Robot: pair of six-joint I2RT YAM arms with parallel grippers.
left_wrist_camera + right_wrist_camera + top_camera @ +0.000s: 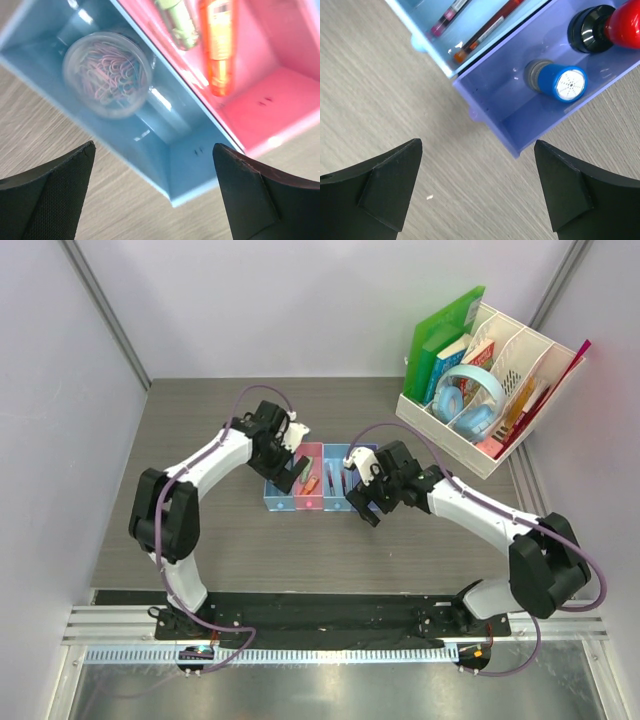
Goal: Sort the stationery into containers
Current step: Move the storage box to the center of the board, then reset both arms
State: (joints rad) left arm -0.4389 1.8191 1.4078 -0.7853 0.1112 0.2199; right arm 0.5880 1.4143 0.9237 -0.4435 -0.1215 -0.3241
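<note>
The left hand (154, 149) is hanging wide open, holding nothing, above the light blue end tray (185, 185) that is touching the pink tray (270, 105). The round disc of clips (107, 75) is lying in that end tray, just beyond the fingertips. An orange piece (218, 45) and a green piece (177, 22) are lying in the pink tray itself. The right hand (477, 145) – also spread wide and empty – is hovering over the desk (380, 90) at the purple-blue tray (520, 120), two trays from the pink one, where a blue-capped bit (560, 82) and a red-capped bit (620, 20) are resting.
</note>
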